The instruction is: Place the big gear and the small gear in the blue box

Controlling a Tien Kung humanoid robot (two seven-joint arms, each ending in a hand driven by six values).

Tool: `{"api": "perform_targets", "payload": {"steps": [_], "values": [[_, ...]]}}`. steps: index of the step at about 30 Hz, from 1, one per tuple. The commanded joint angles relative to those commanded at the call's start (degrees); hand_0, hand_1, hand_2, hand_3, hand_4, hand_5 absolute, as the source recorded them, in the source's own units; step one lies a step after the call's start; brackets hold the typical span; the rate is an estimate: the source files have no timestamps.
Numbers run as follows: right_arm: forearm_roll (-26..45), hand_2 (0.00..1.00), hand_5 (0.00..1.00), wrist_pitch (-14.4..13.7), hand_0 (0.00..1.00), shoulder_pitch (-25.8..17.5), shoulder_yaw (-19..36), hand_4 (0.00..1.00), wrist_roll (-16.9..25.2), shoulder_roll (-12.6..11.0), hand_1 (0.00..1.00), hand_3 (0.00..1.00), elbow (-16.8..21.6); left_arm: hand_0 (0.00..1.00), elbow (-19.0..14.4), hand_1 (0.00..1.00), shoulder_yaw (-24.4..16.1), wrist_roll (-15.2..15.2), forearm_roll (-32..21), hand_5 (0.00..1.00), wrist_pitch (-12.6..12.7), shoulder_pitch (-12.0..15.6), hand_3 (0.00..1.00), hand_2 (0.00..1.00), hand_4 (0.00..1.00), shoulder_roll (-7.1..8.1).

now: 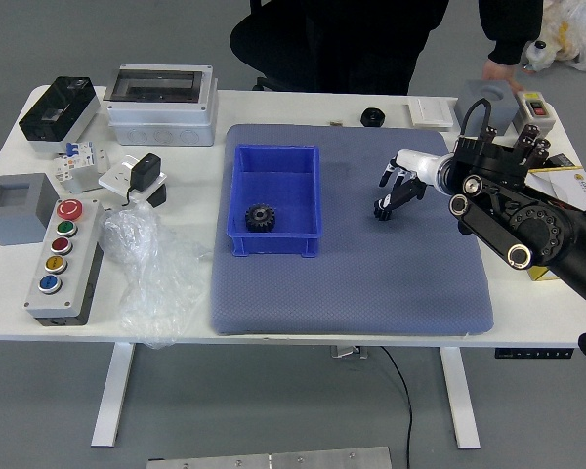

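Note:
The big black gear (260, 218) lies inside the blue box (274, 244), near its front left corner. On the grey-blue mat (352, 293), right of the box, sits the small dark gear (382, 210). My right hand (398, 186) reaches in from the right with its fingers around and just above the small gear, partly covering it. The fingers look spread, and no firm grasp on the gear shows. My left arm is out of view.
A button panel (66, 262), plastic wrap (151, 274) and grey boxes stand left of the mat. A black round part (373, 117) lies at the mat's back edge. At the far right, a person's hand (501, 72) rests by a grey block (488, 106).

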Motion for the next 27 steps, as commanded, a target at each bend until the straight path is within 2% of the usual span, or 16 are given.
{"api": "perform_targets", "payload": {"steps": [14, 27], "values": [[1.47, 0.692, 0.297, -1.04, 0.593, 0.46, -0.64, 0.760, 1.54, 0.63, 0.591, 0.699, -2.72, 0.866, -0.01, 0.839, 0.67, 0.00, -0.08, 0.378, 0.00, -0.04, 0.796, 0.836, 0.611, 0.05], [1.87, 0.697, 0.282, -1.51, 0.597, 0.14, -0.49, 0.755, 1.96, 1.18, 0.594, 0.701, -3.67, 0.866, -0.02, 0.839, 0.67, -0.01, -0.06, 0.376, 0.00, -0.16, 0.795, 0.836, 0.610, 0.02]]}}
